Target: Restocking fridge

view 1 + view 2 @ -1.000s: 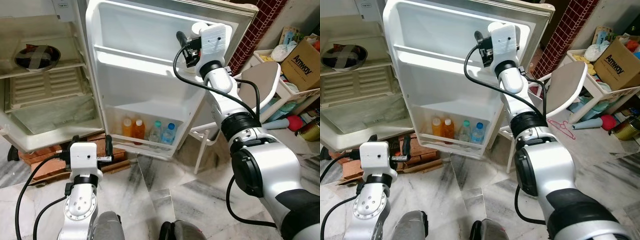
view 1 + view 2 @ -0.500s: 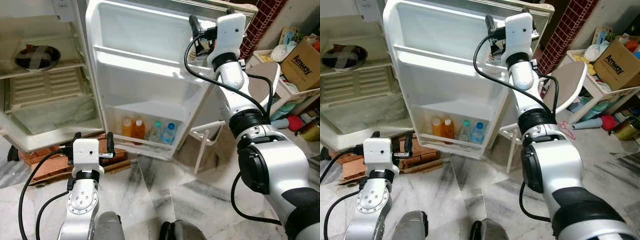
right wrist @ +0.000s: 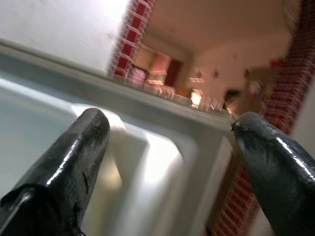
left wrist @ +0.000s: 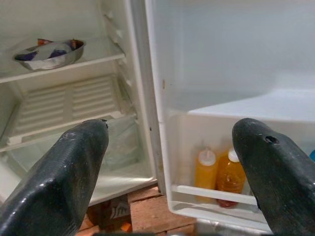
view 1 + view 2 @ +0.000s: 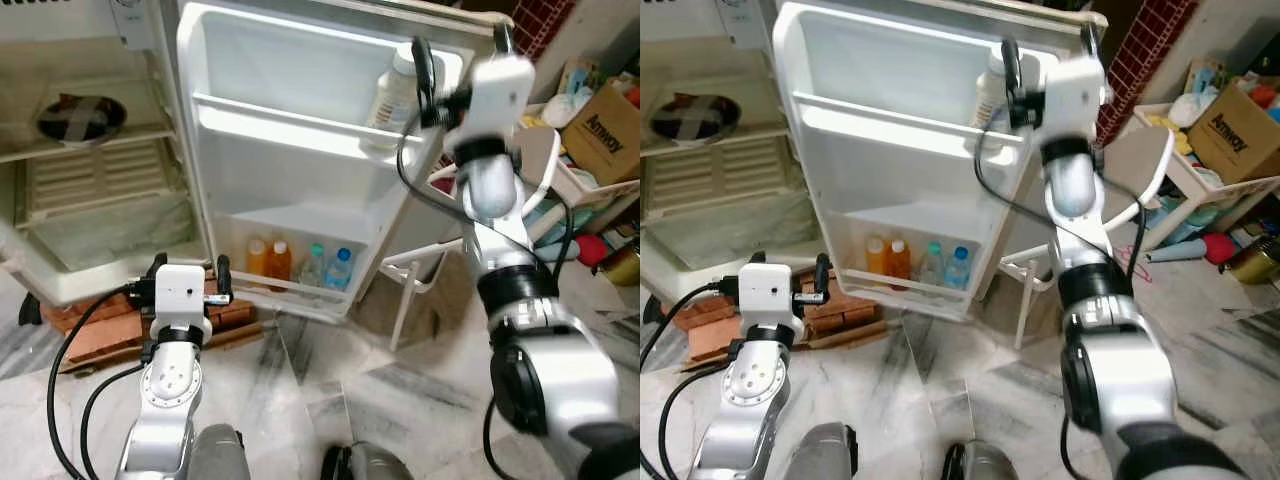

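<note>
**A:** On the upper shelf of the open white fridge door (image 5: 300, 110), a white plastic bottle with a pale label (image 5: 392, 92) is standing upright, looking stocked. The right tool (image 5: 465, 45) is sitting just beside it, black fingers spread, gripping nothing.

**B:** So that item is reading as placed?

**A:** That's my judgement. The right wrist view is blurry, but nothing is showing between the fingers (image 3: 64, 162).

**B:** What are the other compartments carrying?

**A:** The bottom door bin (image 5: 300, 290) is holding four small bottles in a row: two orange juice bottles (image 5: 267, 258), then a clear bottle with a green cap (image 5: 313, 262), then a clear bottle with a blue label (image 5: 340, 266). All are standing upright, near each other.

**B:** And the main cabinet?

**A:** A round steel bowl with dark contents (image 5: 78, 115) is sitting on the upper inner shelf (image 4: 64, 64). The slatted shelf below it and the clear drawer (image 5: 110, 235) are looking bare.

**B:** Left arm?

**A:** The left tool (image 5: 185, 275) is hovering low in front of the fridge, fingers spread wide, holding nothing.

**B:** Remaining work?

**A:** Cannot tell how many items are waiting. A cluttered rack with a brown cardboard box (image 5: 605, 115) is standing well apart to the right.
</note>
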### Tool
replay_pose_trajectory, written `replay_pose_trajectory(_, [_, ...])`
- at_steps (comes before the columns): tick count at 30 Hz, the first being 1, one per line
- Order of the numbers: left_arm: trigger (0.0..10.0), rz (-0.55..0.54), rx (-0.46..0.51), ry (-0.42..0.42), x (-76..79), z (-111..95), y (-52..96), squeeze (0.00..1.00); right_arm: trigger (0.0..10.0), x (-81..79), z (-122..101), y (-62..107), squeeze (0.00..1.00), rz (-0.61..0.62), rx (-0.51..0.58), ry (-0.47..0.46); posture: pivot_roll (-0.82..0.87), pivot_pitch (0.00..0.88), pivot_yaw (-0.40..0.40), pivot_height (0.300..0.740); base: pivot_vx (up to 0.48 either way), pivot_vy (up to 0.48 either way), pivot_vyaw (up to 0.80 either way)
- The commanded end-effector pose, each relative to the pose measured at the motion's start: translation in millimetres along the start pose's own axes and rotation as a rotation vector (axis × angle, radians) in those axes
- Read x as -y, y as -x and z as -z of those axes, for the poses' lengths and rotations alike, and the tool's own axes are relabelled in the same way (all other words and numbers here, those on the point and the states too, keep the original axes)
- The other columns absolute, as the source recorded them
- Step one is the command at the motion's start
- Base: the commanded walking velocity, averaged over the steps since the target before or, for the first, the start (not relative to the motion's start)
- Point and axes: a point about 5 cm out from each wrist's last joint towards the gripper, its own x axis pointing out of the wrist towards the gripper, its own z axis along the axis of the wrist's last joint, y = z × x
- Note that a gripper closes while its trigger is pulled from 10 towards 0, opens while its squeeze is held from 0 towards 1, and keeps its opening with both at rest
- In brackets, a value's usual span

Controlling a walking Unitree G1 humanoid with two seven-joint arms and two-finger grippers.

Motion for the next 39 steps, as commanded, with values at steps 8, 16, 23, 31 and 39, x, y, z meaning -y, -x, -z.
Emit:
replay_pose_trajectory(8, [10.0,0.013,0.010,-0.024,5.8,2,-2.8,0.00,10.0,-5.3,30,90.1,0.56,0.011,-0.197,0.003,0.08,0.034,-0.076,0.740,0.000,0.000,0.00])
replay_pose_trajectory(16, [10.0,0.063,0.017,-0.010,14.8,2,-0.6,0.00,10.0,-14.1,48,115.3,0.00,-0.075,-0.368,-0.066,0.08,0.045,-0.073,0.740,0.000,-0.219,0.07])
replay_pose_trajectory(23, [10.0,0.058,0.018,-0.014,13.0,2,-0.2,0.00,10.0,-15.5,44,108.3,0.00,-0.066,-0.375,-0.113,0.08,0.053,-0.067,0.740,0.000,-0.305,0.63])
replay_pose_trajectory(31, [10.0,0.057,-0.005,-0.034,5.5,9,3.0,0.00,10.0,-12.1,48,120.9,0.00,-0.016,-0.425,-0.150,0.08,0.042,-0.043,0.740,0.000,-0.323,0.00])
replay_pose_trajectory(39, [10.0,0.046,-0.038,-0.042,0.9,17,1.6,0.00,10.0,-15.1,46,128.8,0.00,-0.025,-0.464,-0.201,0.08,0.011,-0.022,0.740,0.000,-0.329,0.00])
